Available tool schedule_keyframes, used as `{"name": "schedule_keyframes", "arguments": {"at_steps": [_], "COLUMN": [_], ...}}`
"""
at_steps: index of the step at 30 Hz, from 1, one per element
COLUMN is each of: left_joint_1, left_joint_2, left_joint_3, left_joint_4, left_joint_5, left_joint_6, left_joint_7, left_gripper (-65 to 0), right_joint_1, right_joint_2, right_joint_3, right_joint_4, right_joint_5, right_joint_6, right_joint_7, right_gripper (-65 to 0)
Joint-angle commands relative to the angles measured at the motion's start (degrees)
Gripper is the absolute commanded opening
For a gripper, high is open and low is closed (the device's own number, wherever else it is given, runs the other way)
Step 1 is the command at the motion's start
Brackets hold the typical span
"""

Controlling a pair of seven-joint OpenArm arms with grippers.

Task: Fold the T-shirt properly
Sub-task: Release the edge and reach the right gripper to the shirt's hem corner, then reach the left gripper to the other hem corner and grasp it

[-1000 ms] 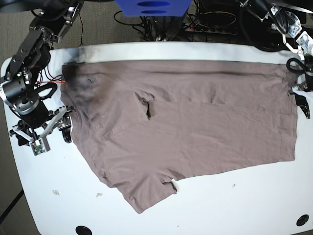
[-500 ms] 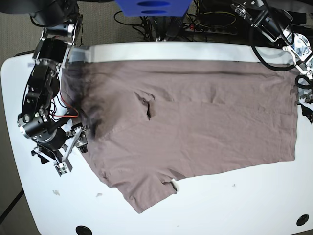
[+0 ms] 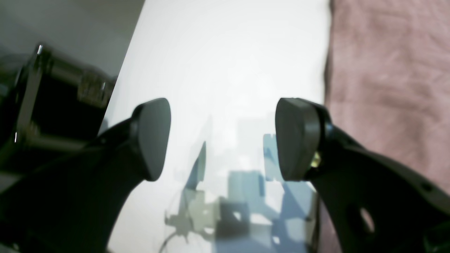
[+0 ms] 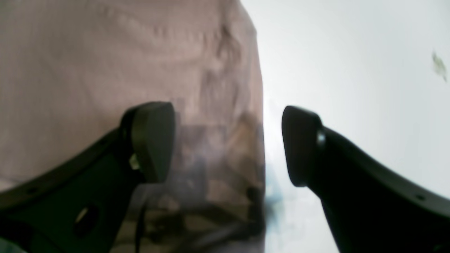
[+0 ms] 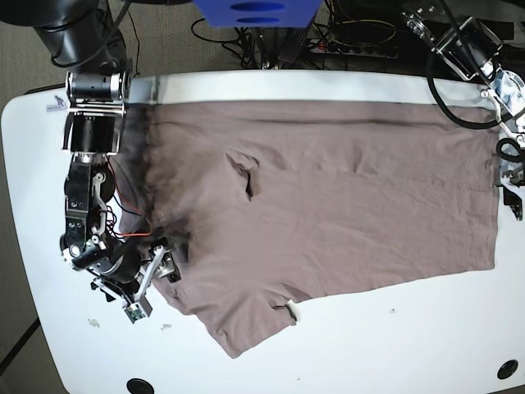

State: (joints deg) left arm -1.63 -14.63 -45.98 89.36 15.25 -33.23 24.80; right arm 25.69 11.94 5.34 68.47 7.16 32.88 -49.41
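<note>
I see the right gripper (image 4: 228, 144) released, straddling the thin, wrinkled T-shirt (image 5: 328, 205) edge; the left gripper (image 3: 223, 140), also released, hangs over white table (image 5: 410, 345) beside the hem.

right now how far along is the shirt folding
Done: the T-shirt lies folded in half lengthwise on the table. In hand: the right tool is open, straddling the shirt's edge, gripping nothing; the left tool is open over bare table beside the opposite edge. Left: the remaining folds.
</note>
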Motion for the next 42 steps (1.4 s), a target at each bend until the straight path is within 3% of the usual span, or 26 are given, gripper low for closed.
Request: {"name": "schedule_keyframes", "arguments": {"at_steps": [1,15,24,26,31,32,36,42], "left_joint_1": [-0.61,-0.44,-0.44,-0.70,-0.97,-1.32,-2.11,-5.36], "left_joint_2": [-1.06,-0.97,-0.97,-0.97,-1.06,-1.15,-1.06,-1.41], "left_joint_3": [0.04,0.04,0.04,0.13,1.18,2.06,3.38,6.72], "left_joint_4": [1.06,1.06,1.06,1.06,0.88,0.88,0.62,-3.69], "left_joint_5": [-0.52,-0.43,-0.43,-0.43,-0.52,-0.61,-0.52,-0.61], "left_joint_6": [0.49,0.49,0.49,0.49,0.49,0.49,0.49,0.49], "left_joint_7": [-1.19,-1.19,-1.19,-1.19,-1.19,-1.19,-1.19,-1.37], "left_gripper": [-20.6,-20.6,-20.6,-20.6,-20.6,-20.6,-20.6,-20.6], "right_joint_1": [3.80,10.48,11.98,11.98,11.89,11.89,11.80,11.80], "right_joint_2": [0.41,0.32,0.32,0.32,0.32,0.32,0.32,0.32], "right_joint_3": [-1.08,-5.92,-9.08,-9.43,-9.70,-9.70,-9.70,-9.70], "right_joint_4": [-3.63,-23.41,-30.09,-30.18,-30.18,-30.18,-30.18,-30.18], "right_joint_5": [0.53,0.53,0.53,0.53,0.53,0.53,0.53,0.53], "right_joint_6": [-0.05,-0.14,-0.14,-0.14,-0.14,-0.14,-0.14,-0.14], "right_joint_7": [3.91,19.12,23.52,23.78,23.69,23.69,23.69,23.78], "right_gripper": [-19.9,-19.9,-21.3,-27.8,-61.0,-65.0,-62.0,-65.0]}}
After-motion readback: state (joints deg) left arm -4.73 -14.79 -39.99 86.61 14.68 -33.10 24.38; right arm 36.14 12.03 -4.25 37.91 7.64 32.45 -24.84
